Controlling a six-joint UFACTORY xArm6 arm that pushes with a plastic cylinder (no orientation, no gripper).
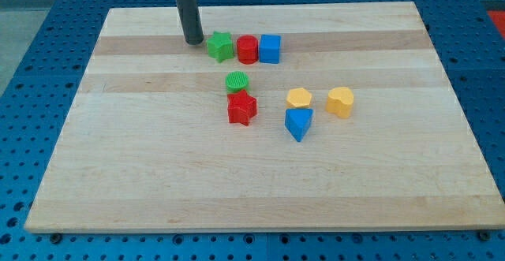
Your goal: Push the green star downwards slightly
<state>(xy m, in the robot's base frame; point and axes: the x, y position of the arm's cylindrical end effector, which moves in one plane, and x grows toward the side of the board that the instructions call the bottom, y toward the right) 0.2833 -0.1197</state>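
The green star (220,46) lies near the view's top, at the left end of a row with a red cylinder (248,49) and a blue cube (270,49). The three blocks touch or nearly touch. My tip (193,41) rests on the board just left of the green star and slightly above it, with a small gap between them. The dark rod rises from there out of the view's top.
A green cylinder (237,83) sits against a red star (242,108) at the board's middle. To their right are a yellow hexagon (299,98), a yellow heart-like block (340,102) and a blue triangle (298,123). The wooden board (118,174) lies on a blue perforated table.
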